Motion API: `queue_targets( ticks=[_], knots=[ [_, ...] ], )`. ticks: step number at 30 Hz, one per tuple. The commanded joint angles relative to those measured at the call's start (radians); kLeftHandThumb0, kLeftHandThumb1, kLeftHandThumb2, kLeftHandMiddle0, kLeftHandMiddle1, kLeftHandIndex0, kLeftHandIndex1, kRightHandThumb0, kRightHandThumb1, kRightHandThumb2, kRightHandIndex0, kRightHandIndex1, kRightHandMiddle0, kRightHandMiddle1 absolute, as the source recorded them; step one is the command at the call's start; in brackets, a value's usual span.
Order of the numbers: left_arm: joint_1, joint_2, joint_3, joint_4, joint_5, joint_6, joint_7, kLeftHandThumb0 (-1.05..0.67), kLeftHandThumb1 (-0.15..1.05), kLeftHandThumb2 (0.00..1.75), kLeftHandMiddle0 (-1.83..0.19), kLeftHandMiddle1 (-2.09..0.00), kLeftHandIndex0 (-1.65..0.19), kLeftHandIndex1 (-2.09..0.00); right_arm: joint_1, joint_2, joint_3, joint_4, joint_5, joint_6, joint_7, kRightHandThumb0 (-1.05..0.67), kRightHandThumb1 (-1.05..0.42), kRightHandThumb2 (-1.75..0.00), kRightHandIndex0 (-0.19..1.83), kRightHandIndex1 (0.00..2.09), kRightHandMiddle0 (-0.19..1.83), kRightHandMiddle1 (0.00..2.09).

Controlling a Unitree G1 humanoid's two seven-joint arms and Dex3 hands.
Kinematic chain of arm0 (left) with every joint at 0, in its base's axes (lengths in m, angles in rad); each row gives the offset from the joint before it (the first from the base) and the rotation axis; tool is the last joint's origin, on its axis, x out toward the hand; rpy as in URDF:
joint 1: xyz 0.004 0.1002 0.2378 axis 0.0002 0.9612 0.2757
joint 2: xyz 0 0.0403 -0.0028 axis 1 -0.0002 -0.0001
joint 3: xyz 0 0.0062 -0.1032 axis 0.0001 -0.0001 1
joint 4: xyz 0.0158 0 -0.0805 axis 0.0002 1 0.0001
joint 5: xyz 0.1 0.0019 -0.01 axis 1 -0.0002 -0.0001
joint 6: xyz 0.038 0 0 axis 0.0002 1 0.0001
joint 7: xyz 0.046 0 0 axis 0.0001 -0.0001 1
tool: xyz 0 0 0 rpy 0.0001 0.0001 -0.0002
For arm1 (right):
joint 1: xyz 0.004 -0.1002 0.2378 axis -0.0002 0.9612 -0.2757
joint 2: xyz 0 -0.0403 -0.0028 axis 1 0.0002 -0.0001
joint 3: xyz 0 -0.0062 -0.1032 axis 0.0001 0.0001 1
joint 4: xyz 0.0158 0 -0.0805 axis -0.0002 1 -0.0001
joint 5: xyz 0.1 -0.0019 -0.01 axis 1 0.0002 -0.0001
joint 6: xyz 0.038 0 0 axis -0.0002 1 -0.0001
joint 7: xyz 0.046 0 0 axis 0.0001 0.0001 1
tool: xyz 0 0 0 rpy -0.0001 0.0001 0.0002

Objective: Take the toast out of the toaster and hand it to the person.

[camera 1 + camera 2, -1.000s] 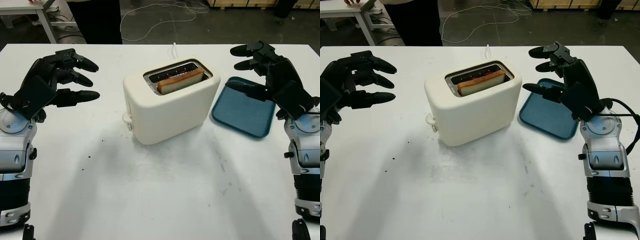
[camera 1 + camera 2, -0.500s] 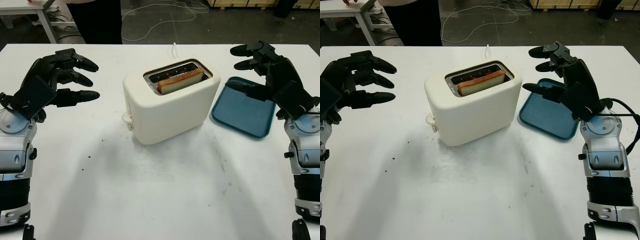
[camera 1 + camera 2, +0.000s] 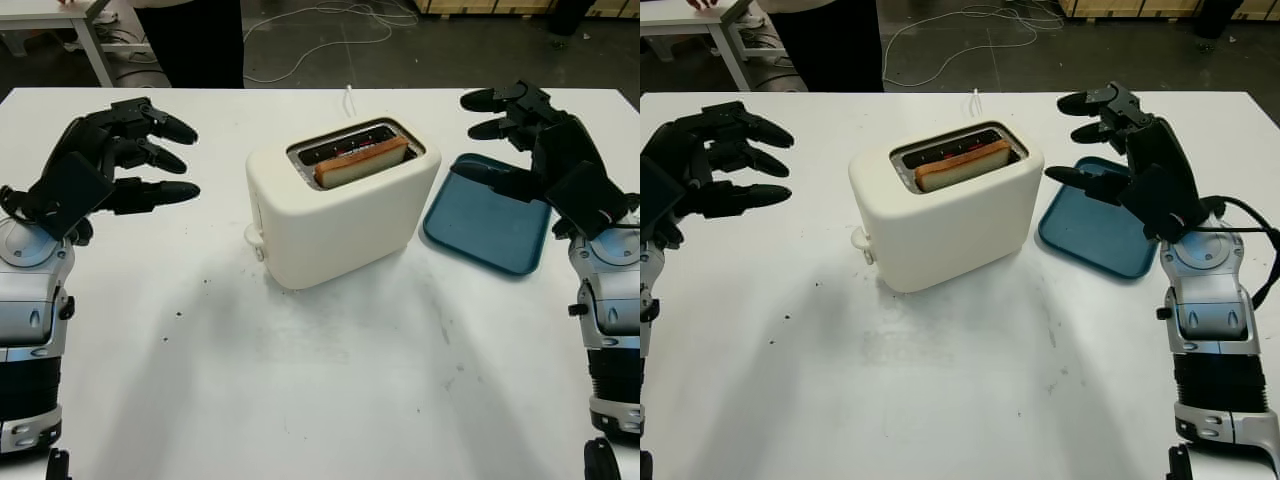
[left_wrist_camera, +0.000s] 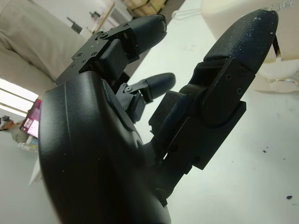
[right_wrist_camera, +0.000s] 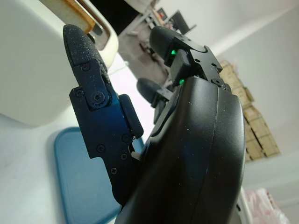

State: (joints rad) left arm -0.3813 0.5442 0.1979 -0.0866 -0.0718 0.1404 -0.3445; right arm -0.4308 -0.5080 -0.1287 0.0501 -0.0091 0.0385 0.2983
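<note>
Beside the cream plastic toaster (image 3: 340, 205), the empty, wide-fingered right hand (image 3: 535, 150) should pinch the browned toast slice (image 3: 360, 163) by its raised top edge, while the left hand (image 3: 105, 170), also wide and empty, hangs clear.

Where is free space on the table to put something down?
The near half of the table, in front of the toaster and between both arms, is bare. So is the strip between the left hand and the toaster. It is crowded around the tray, under the right hand.

No text, label, brand or number can be read anywhere. The toaster (image 3: 340, 205) has a plain cream body. The blue tray (image 3: 487, 218) is unmarked too.
</note>
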Motion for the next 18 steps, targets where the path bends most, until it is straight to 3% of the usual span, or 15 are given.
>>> queue_targets(
  ticks=[1,18],
  knots=[
    [0.011,-0.004,0.006,0.001,-0.002,-0.016,0.003,-1.05,0.63,0.00,-0.58,-1.09,-0.58,-0.96,0.006,0.007,0.000,-0.009,0.001,0.003,-0.002,-0.64,-0.78,0.00,0.07,1.20,0.16,0.86],
    [0.002,-0.003,0.002,-0.007,-0.006,0.004,0.000,-1.05,0.61,0.00,-0.58,-1.08,-0.57,-0.96,-0.002,0.005,0.003,-0.002,0.000,-0.008,0.002,-0.63,-0.78,0.00,0.06,1.20,0.18,0.86]
  ],
)
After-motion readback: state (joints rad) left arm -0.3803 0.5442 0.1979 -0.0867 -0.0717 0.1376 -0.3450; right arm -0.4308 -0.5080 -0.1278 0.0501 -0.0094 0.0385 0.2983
